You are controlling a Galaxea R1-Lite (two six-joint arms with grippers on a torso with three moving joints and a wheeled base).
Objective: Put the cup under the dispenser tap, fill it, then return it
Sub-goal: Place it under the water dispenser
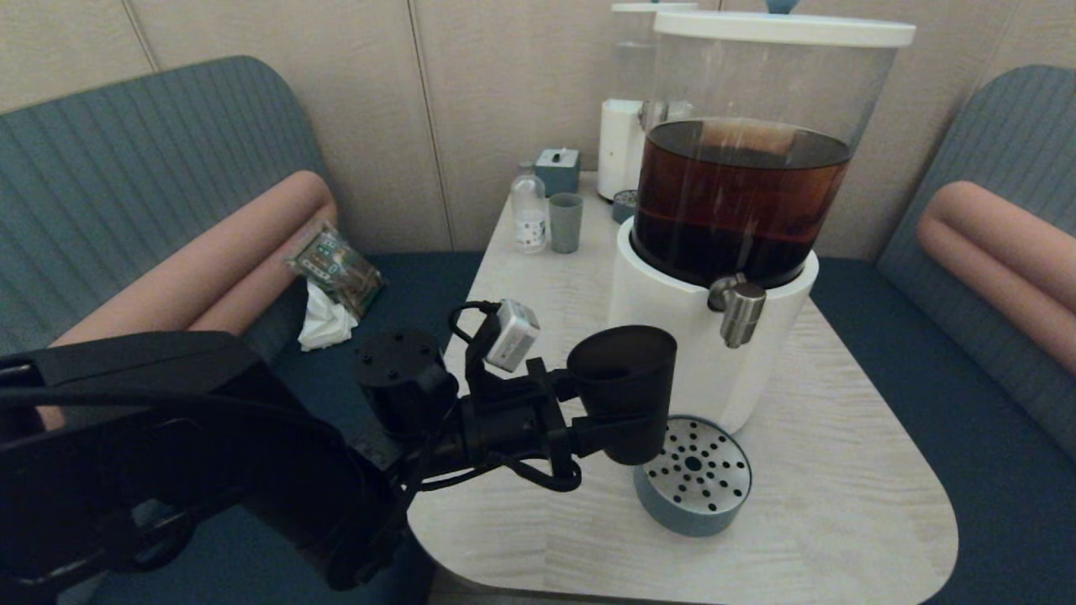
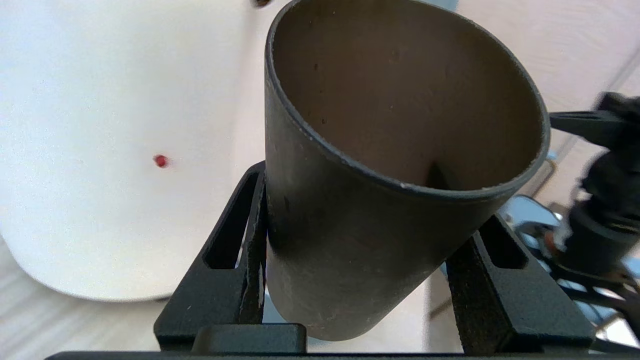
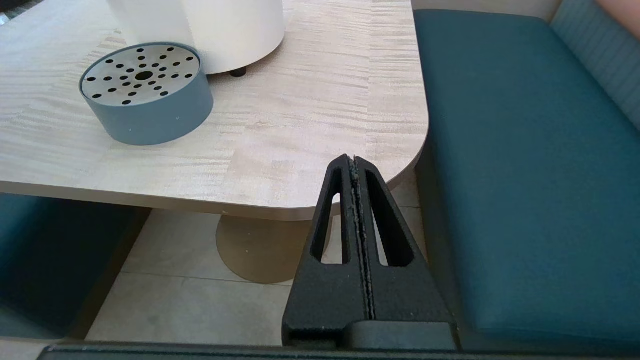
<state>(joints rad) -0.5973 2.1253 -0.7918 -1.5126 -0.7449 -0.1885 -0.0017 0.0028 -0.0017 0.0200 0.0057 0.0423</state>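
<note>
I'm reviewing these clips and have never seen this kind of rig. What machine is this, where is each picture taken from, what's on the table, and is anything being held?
It is a two-armed robot. One picture looks down from its head; the other two look out from each wrist. The left gripper holds the dark cup, empty and tilted, above the drip tray, left of the dispenser tap. The table also carries the big dispenser of brown liquid, a small bottle and a grey cup. The right gripper is shut, parked beside the table's edge.
</note>
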